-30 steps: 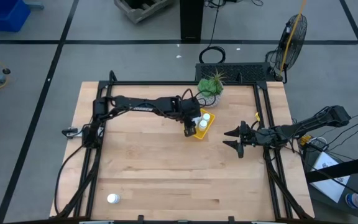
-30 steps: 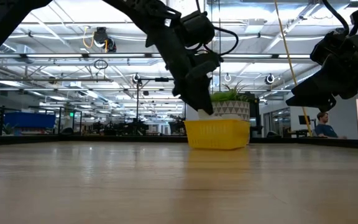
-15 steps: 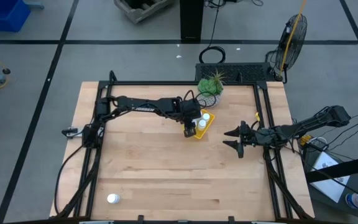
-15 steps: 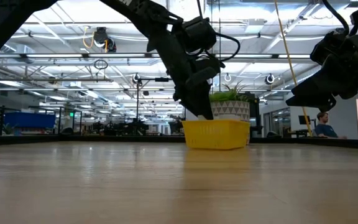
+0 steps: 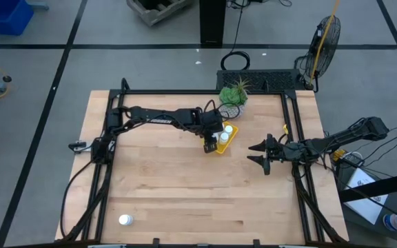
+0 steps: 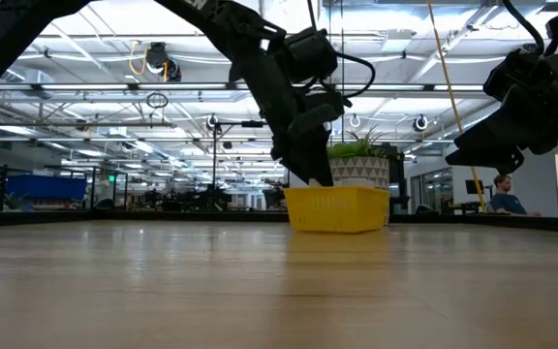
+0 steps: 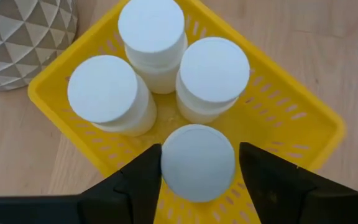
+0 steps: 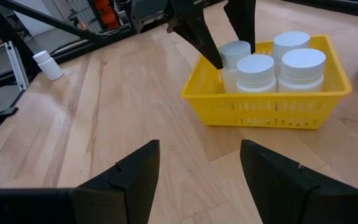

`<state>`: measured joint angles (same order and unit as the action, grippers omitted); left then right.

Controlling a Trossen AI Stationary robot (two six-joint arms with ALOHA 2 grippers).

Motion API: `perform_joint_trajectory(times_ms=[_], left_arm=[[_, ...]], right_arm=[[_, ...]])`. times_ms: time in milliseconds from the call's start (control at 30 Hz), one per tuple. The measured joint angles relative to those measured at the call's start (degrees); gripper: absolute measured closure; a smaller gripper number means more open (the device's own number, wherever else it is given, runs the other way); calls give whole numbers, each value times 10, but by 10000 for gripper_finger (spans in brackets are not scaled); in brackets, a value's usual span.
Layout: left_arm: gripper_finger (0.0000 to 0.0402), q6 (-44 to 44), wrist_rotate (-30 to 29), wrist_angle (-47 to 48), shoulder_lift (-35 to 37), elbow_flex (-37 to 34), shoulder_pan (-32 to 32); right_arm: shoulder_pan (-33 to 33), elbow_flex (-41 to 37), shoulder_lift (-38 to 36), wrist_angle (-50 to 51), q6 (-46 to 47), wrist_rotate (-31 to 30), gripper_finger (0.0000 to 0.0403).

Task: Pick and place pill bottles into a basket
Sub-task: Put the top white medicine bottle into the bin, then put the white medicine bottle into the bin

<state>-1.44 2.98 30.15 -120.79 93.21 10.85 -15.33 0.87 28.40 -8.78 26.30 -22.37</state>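
Note:
The yellow basket (image 7: 45,101) stands at the far middle of the table (image 5: 171,179) and holds several white pill bottles. My left gripper (image 7: 199,155) points steeply down over the basket's near-left corner. Its open fingers stand close on either side of one bottle (image 7: 197,165), which stands upright on the basket floor beside three others (image 8: 278,62). Another pill bottle (image 5: 124,220) stands alone on the table at the near left corner. My right gripper (image 5: 253,153) hangs open above the table's right side, with nothing between its fingers.
A pale patterned pot (image 5: 233,103) with a spiky green plant stands right behind the basket, toward the far edge. Black rails (image 5: 105,172) run along the table's left and right sides. Bare wood lies between the basket and the lone bottle.

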Motion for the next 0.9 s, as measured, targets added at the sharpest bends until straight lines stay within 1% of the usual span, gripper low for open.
perform_joint_trajectory(times_ms=[200,300,433,633,767,833,900], left_arm=[[161,-3,0,0,2,0,0],[154,-18,-15,0,8,1,0],[152,-27,-29,24,13,30,4],[150,-8,-26,151,14,117,7],[149,26,-23,280,15,182,2],[149,43,-16,337,17,205,-6],[149,57,-17,377,28,210,-20]], right_arm=[[0,0,0,0,0,0,188],[0,0,0,0,0,0,188],[0,0,0,0,0,0,188],[0,0,0,0,0,0,188],[0,0,0,0,0,0,188],[0,0,0,0,0,0,188],[0,0,0,0,0,0,188]])
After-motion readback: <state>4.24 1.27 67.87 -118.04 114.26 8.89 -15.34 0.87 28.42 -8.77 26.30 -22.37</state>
